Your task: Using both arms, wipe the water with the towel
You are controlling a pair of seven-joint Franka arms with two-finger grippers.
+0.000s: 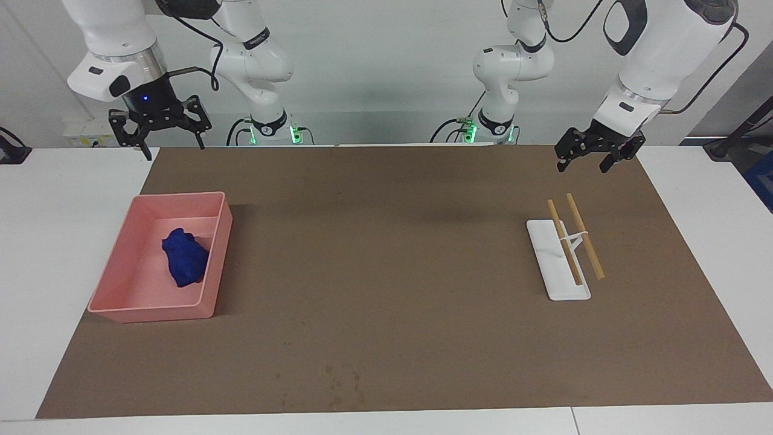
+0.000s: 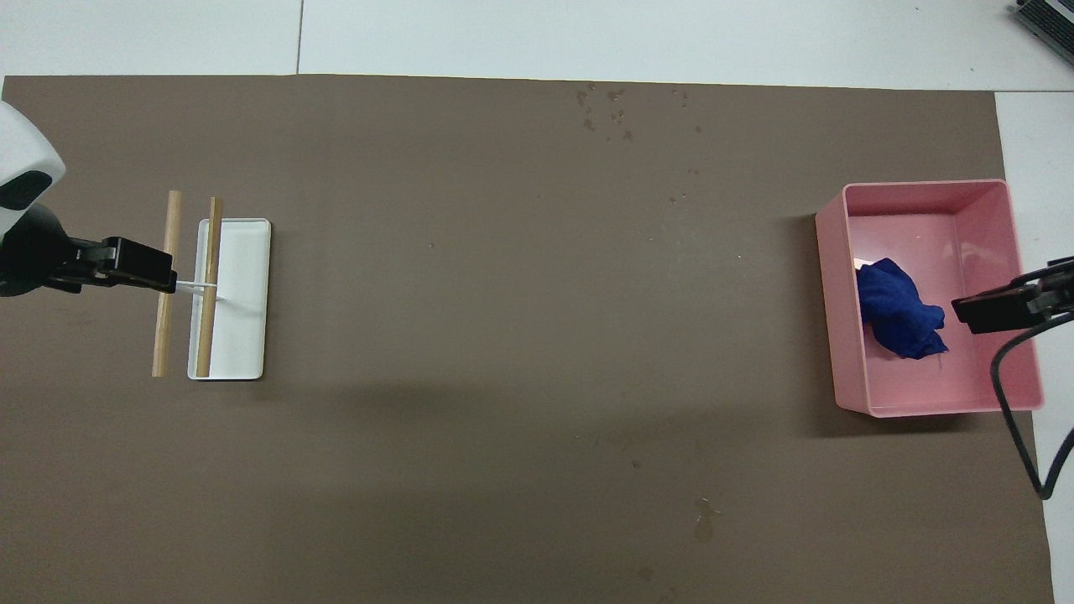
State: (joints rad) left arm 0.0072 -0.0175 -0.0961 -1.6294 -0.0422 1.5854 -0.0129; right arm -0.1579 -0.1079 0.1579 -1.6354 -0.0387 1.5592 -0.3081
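Observation:
The blue towel [image 1: 184, 257] lies rumpled in the pink tray [image 1: 151, 311] toward the right arm's end of the table. It also shows in the overhead view [image 2: 898, 319] inside the tray [image 2: 923, 189]. My right gripper [image 1: 172, 145] hangs open and empty, high above the tray, well clear of the towel; its tip shows in the overhead view [image 2: 965, 312]. My left gripper [image 1: 583, 166] hangs open and empty above the wooden-rod stand [image 1: 558, 266], not touching it. Small water drops [image 1: 338, 377] dot the brown mat far from the robots, also in the overhead view [image 2: 608, 109].
A white base [image 2: 243, 335] carries two wooden rods [image 2: 208, 285] toward the left arm's end. The brown mat [image 1: 386, 272] covers most of the white table. A few faint marks [image 2: 703, 513] lie on the mat nearer the robots.

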